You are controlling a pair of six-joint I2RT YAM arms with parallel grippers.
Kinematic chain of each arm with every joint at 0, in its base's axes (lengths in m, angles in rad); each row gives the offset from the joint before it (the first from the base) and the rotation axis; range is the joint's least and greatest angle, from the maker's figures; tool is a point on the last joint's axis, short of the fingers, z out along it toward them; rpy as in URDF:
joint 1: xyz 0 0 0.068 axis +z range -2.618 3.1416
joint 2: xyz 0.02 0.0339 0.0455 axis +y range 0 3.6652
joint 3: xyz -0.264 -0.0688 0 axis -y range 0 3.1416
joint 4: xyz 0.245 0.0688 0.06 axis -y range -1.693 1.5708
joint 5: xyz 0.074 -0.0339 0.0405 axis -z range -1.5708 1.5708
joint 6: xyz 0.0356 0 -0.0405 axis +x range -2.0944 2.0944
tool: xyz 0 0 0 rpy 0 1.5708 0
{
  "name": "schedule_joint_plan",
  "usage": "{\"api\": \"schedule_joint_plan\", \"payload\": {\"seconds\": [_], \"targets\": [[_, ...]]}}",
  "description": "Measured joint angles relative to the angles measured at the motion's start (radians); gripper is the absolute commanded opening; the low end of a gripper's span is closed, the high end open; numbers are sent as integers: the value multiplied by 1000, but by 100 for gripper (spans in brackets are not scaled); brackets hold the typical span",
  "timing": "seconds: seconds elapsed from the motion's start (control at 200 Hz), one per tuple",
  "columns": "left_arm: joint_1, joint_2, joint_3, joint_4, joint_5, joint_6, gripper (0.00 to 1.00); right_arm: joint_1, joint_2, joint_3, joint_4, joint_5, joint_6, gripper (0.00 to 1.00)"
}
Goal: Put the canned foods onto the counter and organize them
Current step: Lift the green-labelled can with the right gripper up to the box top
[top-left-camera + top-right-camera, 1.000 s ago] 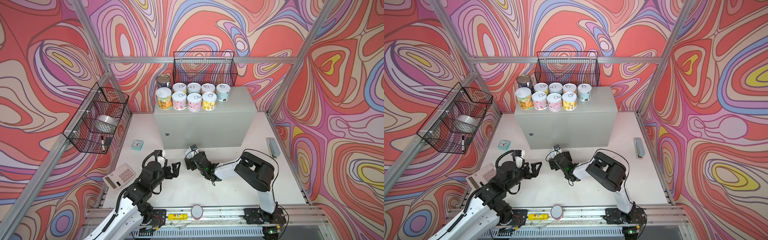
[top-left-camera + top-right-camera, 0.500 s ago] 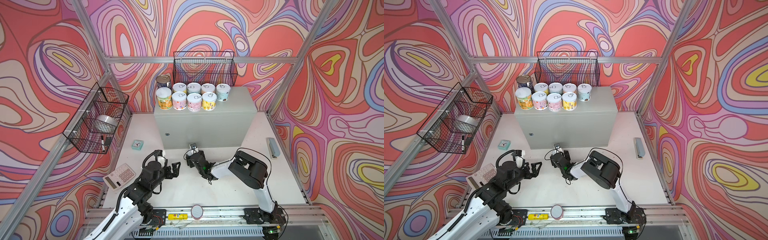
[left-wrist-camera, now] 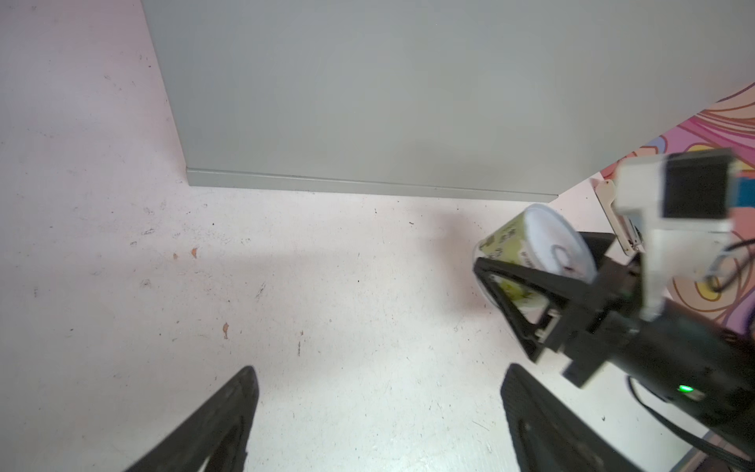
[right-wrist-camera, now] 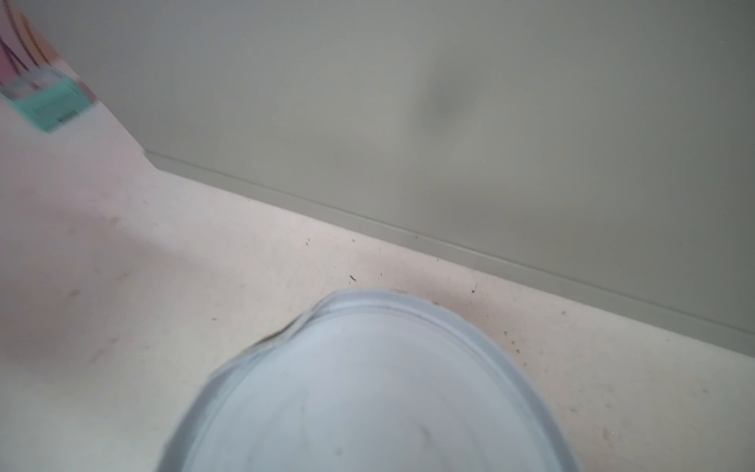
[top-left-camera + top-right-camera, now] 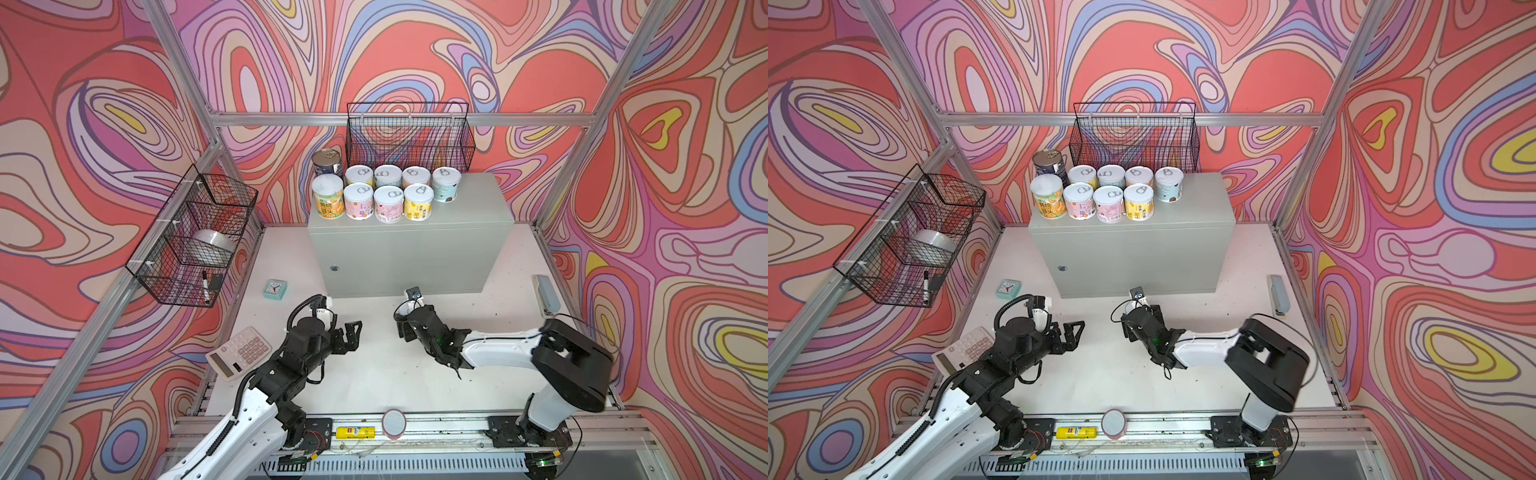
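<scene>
Several canned foods stand in two rows on the left part of the grey counter, among them a tall dark blue tin and a tall yellow-orange one. My right gripper is low over the white floor in front of the counter, shut on a short can with a green-yellow label. The can's white lid fills the near part of the right wrist view; in both top views the gripper hides it. To the left, my left gripper hangs open and empty, fingers wide apart.
A teal clock and a calculator lie on the left of the floor, a grey stapler-like thing on the right. Black wire baskets hang on the left wall and behind the counter. A yellow tube and a round disc sit on the front rail.
The right gripper has closed on the green-yellow can and shifted a little to the right, its elbow swinging out rightwards. The left arm has stayed put.
</scene>
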Motion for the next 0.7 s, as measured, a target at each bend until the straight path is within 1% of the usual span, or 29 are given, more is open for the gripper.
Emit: {"api": "schedule_joint_plan", "payload": {"seconds": [0.1, 0.17, 0.225, 0.305, 0.461, 0.561, 0.696], "targets": [[0, 24, 52, -20, 1, 3, 94, 0, -193, 55, -183, -34, 27, 0], [0, 51, 101, -34, 4, 8, 93, 0, -281, 123, -307, -44, 37, 0], [0, 78, 145, -47, 14, 16, 93, -2, -320, 198, -409, -44, 38, 0], [0, 122, 209, -64, 36, 30, 93, -4, -344, 313, -539, -37, 32, 0], [0, 193, 328, -96, 85, 54, 93, -26, -343, 495, -728, -27, 6, 0], [0, 227, 399, -122, 108, 72, 93, -60, -334, 569, -805, -17, -27, 0], [0, 237, 452, -130, 114, 95, 93, -134, -332, 611, -864, -20, -67, 0]]}}
